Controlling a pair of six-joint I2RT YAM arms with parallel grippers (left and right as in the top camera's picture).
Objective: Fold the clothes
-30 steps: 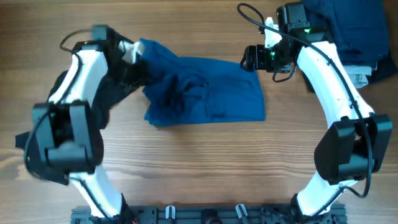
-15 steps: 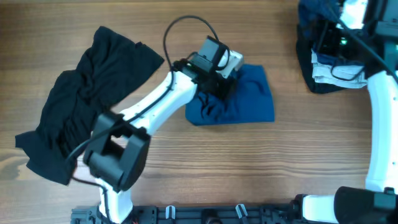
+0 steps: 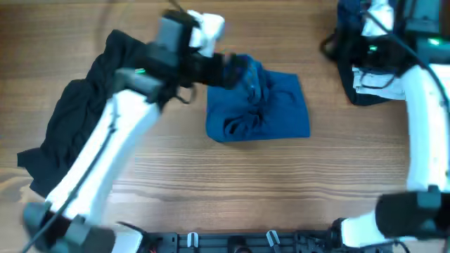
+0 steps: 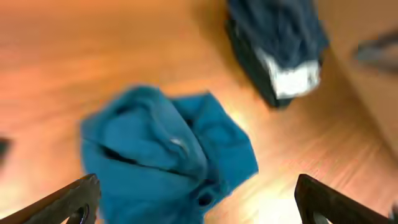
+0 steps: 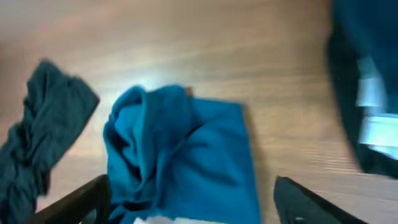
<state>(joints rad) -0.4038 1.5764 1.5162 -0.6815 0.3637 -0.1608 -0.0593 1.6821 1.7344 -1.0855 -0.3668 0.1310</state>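
Blue wrinkled fabric garment (image 3: 271,112) looks bunched; left end effector (image 4: 198,186) and right end effector (image 5: 193,183) both spread, so pinching one layer could skew it.

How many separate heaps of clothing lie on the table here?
3: a blue garment mid-table, a black garment at the left, and a dark pile top right, which may hold several pieces.

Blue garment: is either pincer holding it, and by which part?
Nothing is held. The left pincer and right pincer both stand open; the blue garment lies bunched on the table.
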